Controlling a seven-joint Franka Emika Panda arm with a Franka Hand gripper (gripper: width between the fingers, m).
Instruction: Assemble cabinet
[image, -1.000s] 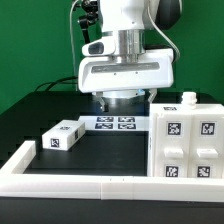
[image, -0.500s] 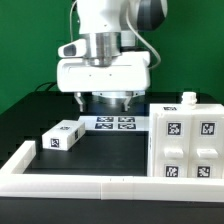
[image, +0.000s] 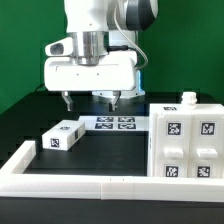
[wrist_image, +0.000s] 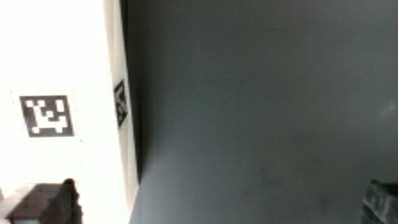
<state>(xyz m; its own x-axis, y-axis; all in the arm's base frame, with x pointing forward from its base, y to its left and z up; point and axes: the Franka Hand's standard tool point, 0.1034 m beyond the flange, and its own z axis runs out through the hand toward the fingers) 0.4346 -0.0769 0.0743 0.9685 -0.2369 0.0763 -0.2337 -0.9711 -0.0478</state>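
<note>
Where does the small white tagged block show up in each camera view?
Exterior view: the small white block lies on the black table, toward the exterior view's left, apart from the marker board.
Wrist view: probably the same block, seen as a white tagged surface along one edge, close to one dark jaw tip.
Shared landmark: the gripper, jaws open, hovering above the table.

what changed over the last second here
The pincer moved sideways toward the exterior view's left, away from the cabinet and toward the side where the small white block lies. It is open and empty, and nothing was taken hold of or let go. The cabinet, the small white block, the marker board and the border rail stayed where they were.
</note>
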